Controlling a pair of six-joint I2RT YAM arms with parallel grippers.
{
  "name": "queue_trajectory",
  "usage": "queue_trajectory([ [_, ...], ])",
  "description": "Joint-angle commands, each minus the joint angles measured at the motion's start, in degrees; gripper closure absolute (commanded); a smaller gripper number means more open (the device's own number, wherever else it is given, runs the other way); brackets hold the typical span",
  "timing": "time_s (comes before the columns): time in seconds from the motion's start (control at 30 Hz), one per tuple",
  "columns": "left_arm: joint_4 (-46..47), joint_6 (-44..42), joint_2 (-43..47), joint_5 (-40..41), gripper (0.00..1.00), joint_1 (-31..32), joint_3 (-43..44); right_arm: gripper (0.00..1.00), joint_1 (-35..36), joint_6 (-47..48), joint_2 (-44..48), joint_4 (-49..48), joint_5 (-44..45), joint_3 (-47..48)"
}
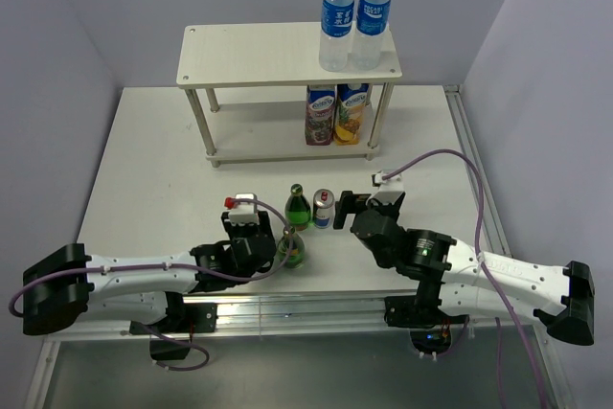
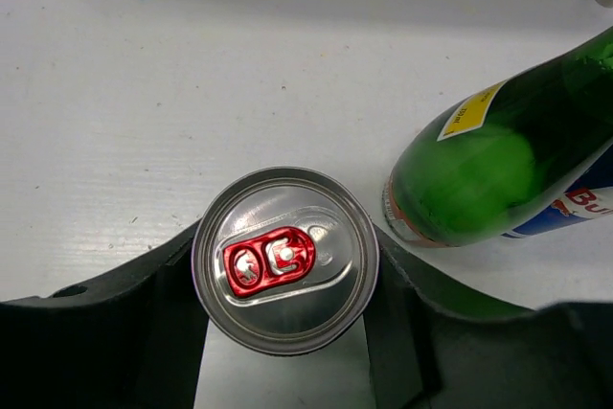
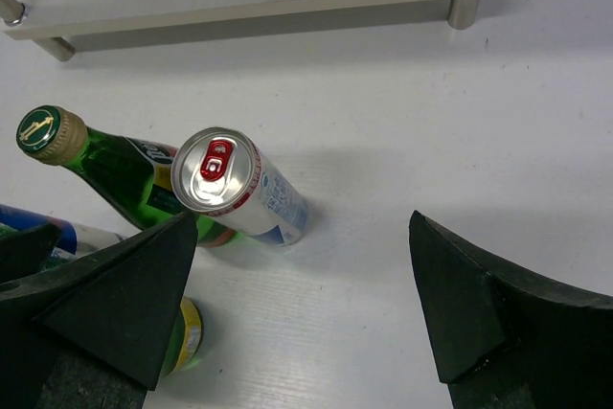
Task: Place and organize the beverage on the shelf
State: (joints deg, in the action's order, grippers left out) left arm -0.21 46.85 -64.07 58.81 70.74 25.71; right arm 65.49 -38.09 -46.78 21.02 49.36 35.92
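The left gripper [image 1: 257, 219] is clamped on an upright can [image 2: 284, 261] beside the green bottle [image 2: 479, 179], probably to carry it to the shelf [image 1: 249, 56] at the surface's [image 1: 144, 160] far side, while the right gripper [image 3: 305, 227] hangs wide open and empty.

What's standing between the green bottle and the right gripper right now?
A slim silver-and-blue can stands upright between the green bottle and the open right gripper. The top view shows it plainly.
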Motion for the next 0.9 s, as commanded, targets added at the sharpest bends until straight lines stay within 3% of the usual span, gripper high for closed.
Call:
queue_trajectory([
  [0.0, -3.02, -0.01, 1.49, 2.09, 1.0, 0.19, 3.63, 0.02, 0.42, -1.2, 1.08, -0.98, 2.67, -0.85],
  [0.17, -19.1, -0.34, 4.74, 5.79, 1.0, 0.19, 15.66, 0.02, 0.34, -0.94, 1.96, -1.33, 2.93, -1.03],
  [0.3, -22.21, -7.98, 7.38, 5.62, 1.0, -1.04, 26.9, 0.02, 0.42, -0.5, 2.31, -1.85, 3.02, -1.03],
  [0.53, -15.7, -28.45, 7.75, -8.16, 1.0, -15.35, 40.98, 0.02, 0.34, 0.29, 1.96, -2.73, 3.02, -0.42],
  [0.7, -15.61, -34.28, 1.68, -17.22, 1.0, -27.2, 55.3, 0.02, 0.42, 0.73, 2.57, -2.73, 3.81, -0.41],
  [0.87, -18.77, -37.18, -8.42, -25.31, 1.0, -34.61, 71.38, 0.02, 0.42, -0.14, 3.28, -2.12, 4.51, -1.11],
])
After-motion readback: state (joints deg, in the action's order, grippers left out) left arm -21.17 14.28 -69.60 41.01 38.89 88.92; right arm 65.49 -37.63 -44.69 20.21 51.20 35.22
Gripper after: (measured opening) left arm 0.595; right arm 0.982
